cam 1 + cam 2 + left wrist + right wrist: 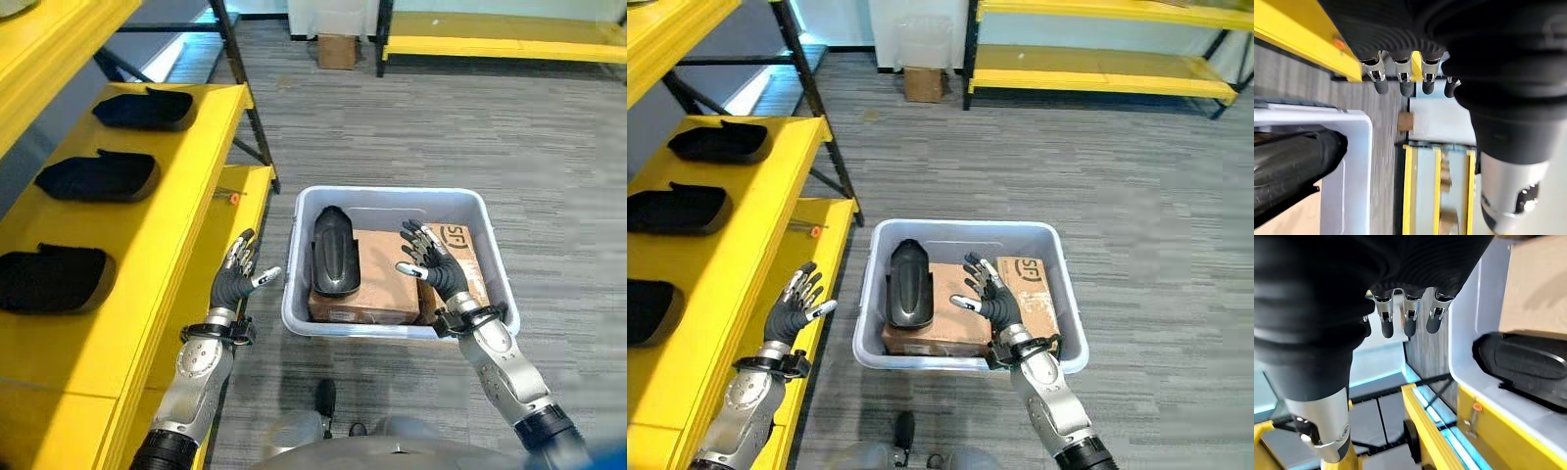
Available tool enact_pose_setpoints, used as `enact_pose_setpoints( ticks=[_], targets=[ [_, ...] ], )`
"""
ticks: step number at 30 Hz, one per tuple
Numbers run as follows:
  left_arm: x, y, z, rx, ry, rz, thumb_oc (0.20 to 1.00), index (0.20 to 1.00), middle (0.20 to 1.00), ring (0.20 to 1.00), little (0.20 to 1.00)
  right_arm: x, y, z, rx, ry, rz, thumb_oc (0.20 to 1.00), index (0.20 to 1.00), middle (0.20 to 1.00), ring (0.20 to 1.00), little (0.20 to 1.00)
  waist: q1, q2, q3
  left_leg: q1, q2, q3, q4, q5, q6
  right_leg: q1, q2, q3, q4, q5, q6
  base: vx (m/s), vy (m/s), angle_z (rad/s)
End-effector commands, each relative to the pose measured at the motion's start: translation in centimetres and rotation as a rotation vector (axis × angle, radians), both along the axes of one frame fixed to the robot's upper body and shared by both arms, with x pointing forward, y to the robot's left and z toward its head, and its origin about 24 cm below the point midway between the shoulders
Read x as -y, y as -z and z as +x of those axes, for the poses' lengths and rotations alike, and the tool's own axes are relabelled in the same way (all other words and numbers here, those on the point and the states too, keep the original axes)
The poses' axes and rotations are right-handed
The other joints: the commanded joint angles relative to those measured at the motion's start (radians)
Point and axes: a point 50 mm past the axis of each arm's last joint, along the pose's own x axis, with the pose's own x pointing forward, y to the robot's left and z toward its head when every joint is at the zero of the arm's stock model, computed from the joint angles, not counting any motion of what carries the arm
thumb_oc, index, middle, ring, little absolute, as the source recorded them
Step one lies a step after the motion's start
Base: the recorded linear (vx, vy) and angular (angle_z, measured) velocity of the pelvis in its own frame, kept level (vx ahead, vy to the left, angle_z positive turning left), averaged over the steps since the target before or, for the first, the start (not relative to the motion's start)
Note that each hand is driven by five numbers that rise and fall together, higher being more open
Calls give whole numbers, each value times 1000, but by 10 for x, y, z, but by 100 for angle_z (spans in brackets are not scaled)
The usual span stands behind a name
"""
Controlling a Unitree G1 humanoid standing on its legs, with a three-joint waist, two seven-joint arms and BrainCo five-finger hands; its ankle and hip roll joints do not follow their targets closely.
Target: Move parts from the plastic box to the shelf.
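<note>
Lower centre, a black part lies in the plastic box; right hand above the cartons beside it and left hand beside the shelf, fingers spread, empty.

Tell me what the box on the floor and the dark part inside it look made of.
Pale grey rectangular box: apparently moulded plastic, smooth with rounded rim. Black elongated part: likely hard plastic, with a slightly glossy sheen. It lies on brown cardboard cartons.

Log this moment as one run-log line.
left hand: open, beside box | right hand: open, over box | black part: in plastic box | shelf: three parts
</note>
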Motion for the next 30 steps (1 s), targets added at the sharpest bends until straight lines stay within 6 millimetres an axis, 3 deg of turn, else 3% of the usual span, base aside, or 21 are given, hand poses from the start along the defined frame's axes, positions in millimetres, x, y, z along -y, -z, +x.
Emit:
enact_pose_setpoints(
  ticks=[1, 3, 4, 5, 6, 8, 11, 19, 25, 27, 28, 29, 30],
  targets=[
    [-12, -16, -7, 74, -7, 80, 1000, 1000, 1000, 1000, 1000, -18, -14, -3, 72, -48, 73, 1000, 1000, 1000, 1000, 1000, 10, -12, -35, -1, 9, 109, 53, -78, -74, -18, -189, -131, -160, 214, 33, 73, 76, -33],
    [-13, -17, -7, 74, -8, 80, 1000, 1000, 1000, 1000, 1000, -18, -14, -3, 73, -48, 73, 1000, 1000, 1000, 1000, 1000, 9, -10, -36, -4, 11, 108, 52, -76, -75, -18, -187, -132, -164, 218, 32, 77, 1, -47],
    [-15, -14, -12, 60, -15, 59, 1000, 1000, 1000, 1000, 1000, -23, -15, 1, 77, -66, 76, 1000, 1000, 1000, 1000, 1000, 31, -5, -42, 25, 32, 152, 30, -92, -92, -30, -244, -281, -320, 226, -6, 101, -46, -47],
    [-15, -14, -12, 60, -15, 58, 1000, 1000, 1000, 1000, 1000, -23, -15, 1, 77, -67, 76, 1000, 1000, 1000, 1000, 1000, 31, -4, -42, 26, 34, 151, 29, -92, -92, -25, -241, -282, -328, 230, -6, 176, -133, -73],
    [-16, -9, -16, 35, -18, 54, 1000, 1000, 1000, 1000, 1000, -21, -11, -4, 59, -64, 67, 1000, 1000, 1000, 1000, 1000, 22, -20, -39, 37, 23, 134, 34, -99, -100, 4, -208, -238, -412, 237, -5, 72, -88, -75],
    [-16, -6, -18, 21, -11, 64, 1000, 1000, 1000, 1000, 1000, -20, -9, -5, 48, -67, 64, 1000, 1000, 1000, 1000, 1000, 21, -29, -48, 33, 22, 132, 32, -95, -101, 16, -201, -220, -438, 246, -10, 67, -126, -53],
    [-13, -3, -21, 16, -18, 34, 1000, 1000, 1000, 1000, 1000, -15, -10, -8, 46, -67, 70, 1000, 1000, 1000, 1000, 1000, 18, -37, -85, 31, 29, 133, 7, -86, -119, 77, -172, -223, -542, 257, -26, 85, -150, 47],
    [-8, 2, -22, -11, 4, 15, 1000, 1000, 1000, 1000, 1000, -10, -10, -9, 39, -63, 76, 1000, 1000, 1000, 1000, 1000, 12, -44, -78, 7, 53, 114, 65, -100, -146, 107, -150, -225, -552, 233, -55, 20, -105, 3],
    [-4, -1, -16, 7, 23, 23, 1000, 1000, 1000, 1000, 1000, -4, -16, -7, 65, -51, 65, 1000, 1000, 1000, 1000, 1000, 18, -50, -22, -100, 35, 81, 263, -111, -189, 111, -162, -264, -542, 218, -77, -46, -80, 41],
    [-6, -3, -16, 11, 12, 21, 1000, 1000, 1000, 1000, 1000, -5, -17, -4, 73, -53, 53, 1000, 1000, 1000, 1000, 1000, 27, -56, -12, -112, 53, 45, 273, -103, -199, 105, -163, -252, -538, 218, -80, 18, 21, 20],
    [-6, -4, -17, 13, 10, 16, 1000, 1000, 1000, 1000, 1000, -3, -18, -4, 73, -46, 50, 1000, 1000, 1000, 1000, 1000, 26, -68, -14, -103, 114, 40, 231, -93, -202, 104, -179, -243, -538, 215, -74, 52, 47, -2],
    [-6, -3, -17, 13, 10, 16, 1000, 1000, 1000, 1000, 1000, -3, -18, -4, 73, -46, 50, 1000, 1000, 1000, 1000, 1000, 27, -68, -13, -99, 115, 41, 226, -92, -203, 105, -179, -242, -538, 214, -75, 69, 93, -13],
    [-6, -5, -17, 19, 7, 15, 1000, 1000, 1000, 1000, 1000, -2, -18, -3, 75, -39, 50, 1000, 1000, 1000, 1000, 1000, 28, -72, -12, -100, 159, 33, 197, -67, -208, 100, -191, -238, -534, 212, -70, 9, 183, -19]
  ],
)
